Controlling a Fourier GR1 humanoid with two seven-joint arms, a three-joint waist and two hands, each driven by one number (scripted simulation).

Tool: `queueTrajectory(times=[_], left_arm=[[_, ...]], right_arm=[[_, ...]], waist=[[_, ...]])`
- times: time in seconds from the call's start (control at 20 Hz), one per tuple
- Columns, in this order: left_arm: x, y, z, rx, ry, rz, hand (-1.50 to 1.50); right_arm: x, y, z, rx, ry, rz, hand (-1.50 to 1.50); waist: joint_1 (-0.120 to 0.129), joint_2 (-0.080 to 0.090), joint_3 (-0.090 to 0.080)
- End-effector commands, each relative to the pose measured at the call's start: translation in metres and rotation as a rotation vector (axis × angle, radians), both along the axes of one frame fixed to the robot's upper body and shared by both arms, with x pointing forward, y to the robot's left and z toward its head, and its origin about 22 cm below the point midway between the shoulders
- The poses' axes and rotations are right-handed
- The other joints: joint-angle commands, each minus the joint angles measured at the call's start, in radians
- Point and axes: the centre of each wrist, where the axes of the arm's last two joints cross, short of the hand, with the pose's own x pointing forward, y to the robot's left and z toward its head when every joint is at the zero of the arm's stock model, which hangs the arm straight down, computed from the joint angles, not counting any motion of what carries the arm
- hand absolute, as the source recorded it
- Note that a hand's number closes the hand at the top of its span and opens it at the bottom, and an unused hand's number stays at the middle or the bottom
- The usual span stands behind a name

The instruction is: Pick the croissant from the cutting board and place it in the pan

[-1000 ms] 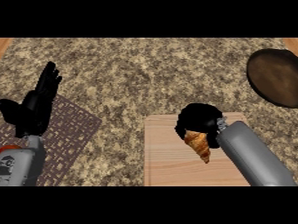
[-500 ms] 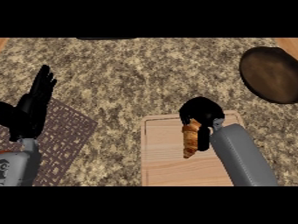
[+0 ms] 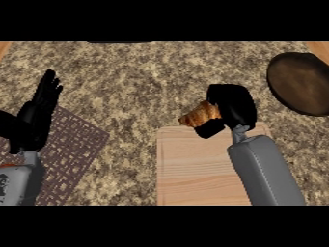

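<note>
R hand (image 3: 232, 107) curled on croissant (image 3: 199, 116), above cutting board (image 3: 195, 169); pan (image 3: 307, 83) apart.

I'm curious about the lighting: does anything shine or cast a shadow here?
Head view: light is flat and even; no clear shadow under the golden-brown croissant in the black right hand; the dark round pan shows only a dull sheen, no glare.

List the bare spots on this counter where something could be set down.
Free: the stone top between the left hand and the right hand; most of the cutting board; the pan's inside. Crowded: the board's far edge, under the held croissant, and the mat near the left hand.
</note>
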Motion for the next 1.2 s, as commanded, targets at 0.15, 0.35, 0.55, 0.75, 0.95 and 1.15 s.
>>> queueTrajectory(times=[0.15,0.35,0.55,0.75,0.95,1.15], left_arm=[[-0.001,0.0,-0.004,0.008,-0.004,-0.018,0.0],[-0.004,-0.006,-0.004,-0.007,0.011,-0.01,0.0],[-0.009,-0.006,0.006,0.007,-0.013,-0.015,0.0],[0.003,-0.006,0.011,0.008,-0.014,0.001,0.0],[0.001,0.005,0.001,-0.003,-0.005,-0.008,0.0],[0.021,-0.008,0.01,-0.002,-0.016,-0.03,0.0]], right_arm=[[-0.011,0.0,0.059,0.101,-0.28,-0.198,1.5],[-0.014,-0.032,0.075,0.163,-0.316,-0.276,1.5],[-0.002,-0.068,0.082,0.413,-0.374,-0.32,1.5],[0.013,-0.134,0.084,0.434,-0.425,-0.375,1.5],[0.031,-0.192,0.095,0.331,-0.415,-0.437,1.5],[0.044,-0.241,0.06,0.292,-0.429,-0.457,1.5]], waist=[[0.014,0.009,0.0],[0.016,0.009,0.001],[0.022,0.01,0.002],[0.02,0.014,0.002],[0.025,0.016,0.001],[0.035,0.024,0.002]])
